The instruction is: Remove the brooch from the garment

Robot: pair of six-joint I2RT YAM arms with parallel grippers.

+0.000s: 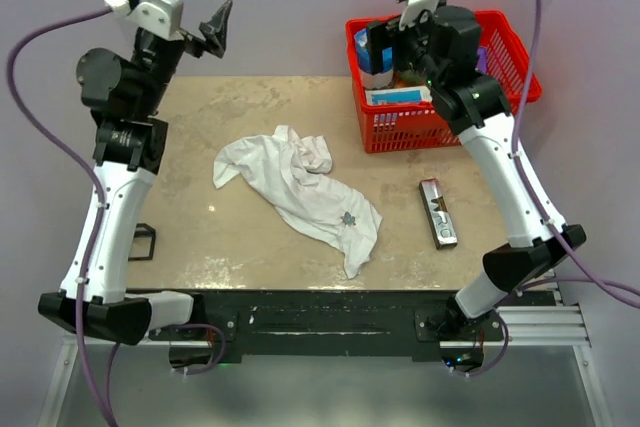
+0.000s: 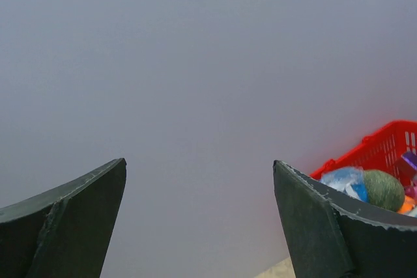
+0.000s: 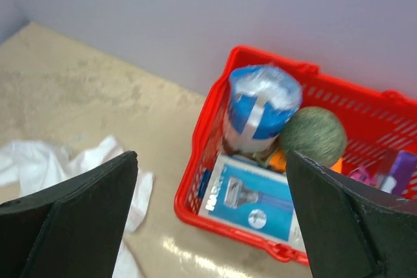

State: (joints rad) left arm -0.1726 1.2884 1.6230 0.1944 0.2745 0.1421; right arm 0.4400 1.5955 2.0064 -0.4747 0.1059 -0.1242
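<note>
Our left arm (image 1: pixel 110 197) rises steeply from its base and bends at the elbow, with the wrist lifted high. The left gripper (image 1: pixel 190 7) is spread wide and holds nothing. Our right arm (image 1: pixel 510 177) reaches up and forward. The right gripper (image 3: pixel 212 154) is likewise spread wide, with nothing between its fingers.

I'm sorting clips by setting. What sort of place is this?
Probably a robot lab bench, not a home: left arm and right arm mounted at the table edge, plain grey walls close around, a red basket of assorted props.
</note>
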